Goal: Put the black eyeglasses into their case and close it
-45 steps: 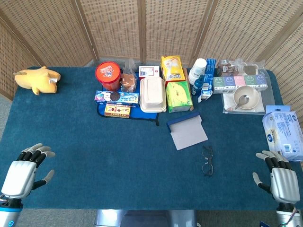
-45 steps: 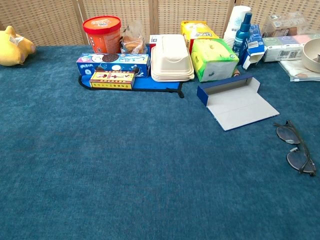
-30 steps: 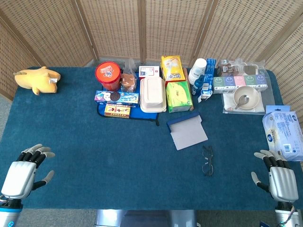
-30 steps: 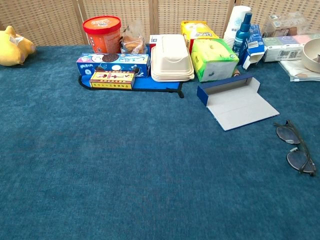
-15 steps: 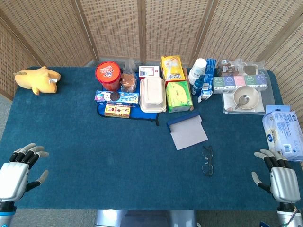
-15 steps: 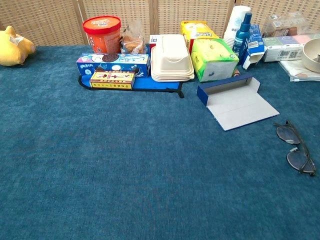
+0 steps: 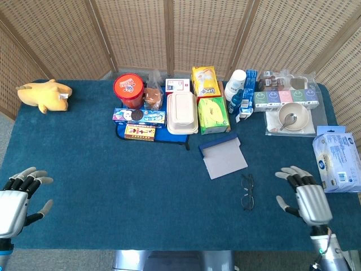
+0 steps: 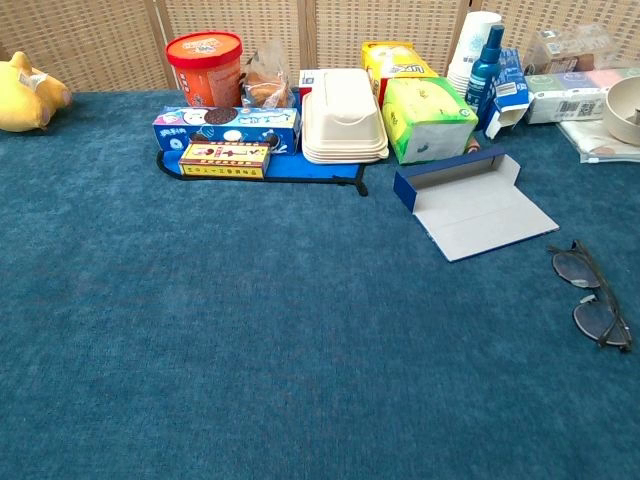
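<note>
The black eyeglasses [image 7: 247, 192] [image 8: 590, 293] lie folded on the blue cloth, right of centre. Just behind them the blue glasses case [image 7: 223, 155] [image 8: 473, 203] lies open, its grey lid flap spread toward me. My right hand [image 7: 305, 199] hovers to the right of the glasses, fingers spread, holding nothing. Near the left front edge my left hand [image 7: 16, 201] is also spread and empty. The chest view shows neither hand.
Along the back stand a red tub [image 7: 129, 90], snack boxes [image 7: 139, 117], a white food container [image 7: 182, 112], green and yellow packs [image 7: 213, 114], a spray bottle [image 7: 234, 86], a bowl with spoon [image 7: 293, 117] and a wipes pack [image 7: 336, 160]. A yellow plush toy [image 7: 44, 95] sits far left.
My right hand has moved left and forward, toward the glasses. My left hand has drifted left and slightly back toward the table's edge. The glasses and case have not moved.
</note>
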`<state>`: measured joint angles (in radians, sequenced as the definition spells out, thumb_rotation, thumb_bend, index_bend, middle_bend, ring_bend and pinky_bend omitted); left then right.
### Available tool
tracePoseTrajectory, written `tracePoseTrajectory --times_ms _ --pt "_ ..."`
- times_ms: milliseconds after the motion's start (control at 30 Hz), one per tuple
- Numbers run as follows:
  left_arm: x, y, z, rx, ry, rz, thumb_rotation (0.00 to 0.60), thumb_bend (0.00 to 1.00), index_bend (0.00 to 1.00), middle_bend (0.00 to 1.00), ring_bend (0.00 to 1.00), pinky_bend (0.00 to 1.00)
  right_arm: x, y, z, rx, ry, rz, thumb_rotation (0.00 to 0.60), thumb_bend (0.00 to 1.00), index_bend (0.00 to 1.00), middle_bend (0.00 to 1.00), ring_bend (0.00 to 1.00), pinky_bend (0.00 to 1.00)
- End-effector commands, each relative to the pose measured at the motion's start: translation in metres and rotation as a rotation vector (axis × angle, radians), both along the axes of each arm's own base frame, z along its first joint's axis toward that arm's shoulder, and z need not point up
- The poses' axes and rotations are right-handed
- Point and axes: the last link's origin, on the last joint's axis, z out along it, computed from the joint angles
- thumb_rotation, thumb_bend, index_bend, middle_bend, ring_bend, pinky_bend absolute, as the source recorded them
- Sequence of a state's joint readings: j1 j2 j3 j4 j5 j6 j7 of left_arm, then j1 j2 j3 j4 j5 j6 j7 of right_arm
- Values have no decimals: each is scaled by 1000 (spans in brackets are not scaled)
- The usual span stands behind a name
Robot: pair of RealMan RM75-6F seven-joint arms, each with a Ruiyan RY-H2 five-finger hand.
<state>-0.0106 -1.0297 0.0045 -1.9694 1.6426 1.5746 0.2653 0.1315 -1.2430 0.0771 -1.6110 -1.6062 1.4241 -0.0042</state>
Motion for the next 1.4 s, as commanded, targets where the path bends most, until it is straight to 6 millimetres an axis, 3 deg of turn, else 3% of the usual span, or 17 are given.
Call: tracePoseTrajectory --times_ms 33,333,500,833,1400 --pt "-1 0 1 1 -1 5 599 227 354 297 187 226 19 -17 -16 60 -30 61 600 294 296 243 174 225" --pt "0 5 0 -7 10 9 598 227 354 296 187 226 55 -48 -48 208 -51 183 600 268 286 241 174 225" --pt "-1 5 -1 -10 16 19 599 227 354 297 187 226 63 -59 -60 258 -49 207 600 238 240 208 138 213" --pt "-4 7 -4 -23 21 34 600 227 354 296 187 225 60 -68 -79 304 53 202 600 219 133 121 40 166" --pt "-7 4 -3 -26 18 35 600 227 352 295 187 222 53 -58 -105 323 160 187 600 207 41 66 0 157"
